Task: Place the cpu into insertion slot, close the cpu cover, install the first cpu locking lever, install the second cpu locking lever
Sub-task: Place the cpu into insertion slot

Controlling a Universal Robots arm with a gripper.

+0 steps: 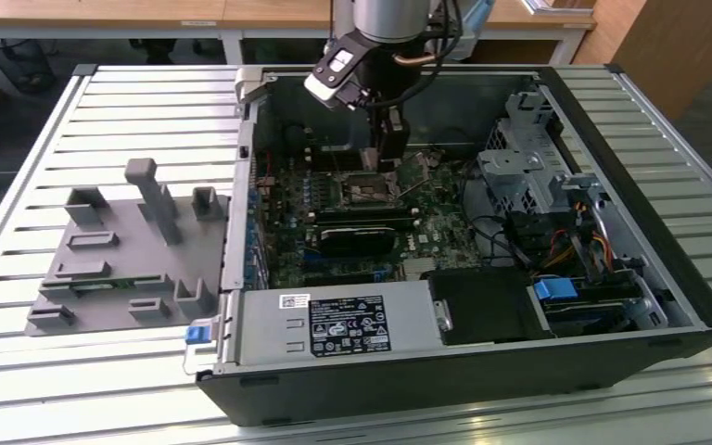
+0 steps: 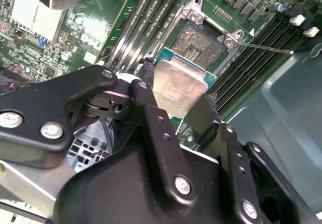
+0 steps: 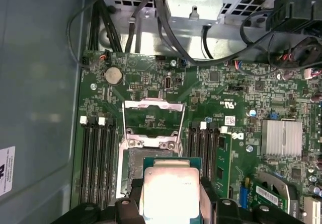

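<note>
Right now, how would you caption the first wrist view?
End effector holds the cpu near the open insertion slot, cpu cover raised.

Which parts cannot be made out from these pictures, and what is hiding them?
- First wrist view: part of the insertion slot lies behind the cpu.
- Second wrist view: the cpu's gripped edges, covered by the fingers of the gripper.
- Exterior view: the slot's pins, too small.
- Both wrist views: the gap between cpu and slot cannot be judged.

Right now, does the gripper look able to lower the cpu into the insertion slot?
Probably yes: the gripper holds the cpu near the insertion slot, whose cpu cover is swung open, leaving it uncovered.
</note>
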